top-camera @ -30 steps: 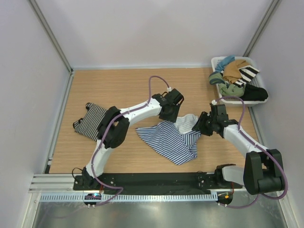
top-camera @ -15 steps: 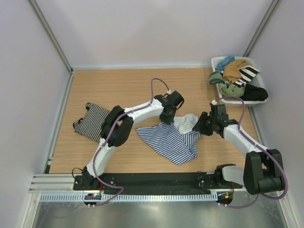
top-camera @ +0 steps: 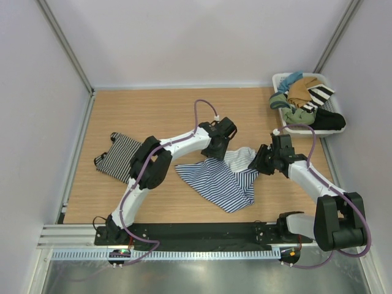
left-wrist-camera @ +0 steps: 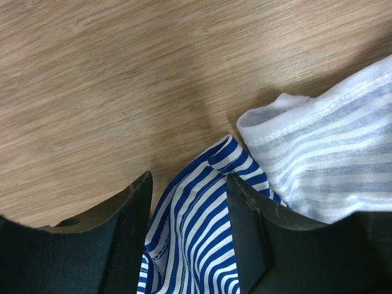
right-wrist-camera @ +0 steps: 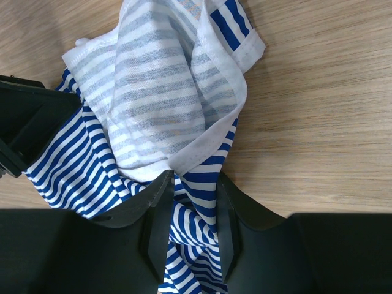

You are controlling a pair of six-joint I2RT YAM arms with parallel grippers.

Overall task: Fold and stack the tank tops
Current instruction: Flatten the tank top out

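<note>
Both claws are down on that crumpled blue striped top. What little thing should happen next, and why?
Probably close the left gripper on the blue striped top. Its fingers stand apart with the cloth's edge between them, and the right gripper also has cloth between its fingers. The top lies crumpled, so it likely needs two grips to be pulled flat.

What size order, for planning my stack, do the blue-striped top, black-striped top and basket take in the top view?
1. blue-and-white tank top, crumpled.
2. basket, nearly alike; that ranking is unsure.
3. black-and-white tank top, clearly smallest, partly behind the left arm.
</note>
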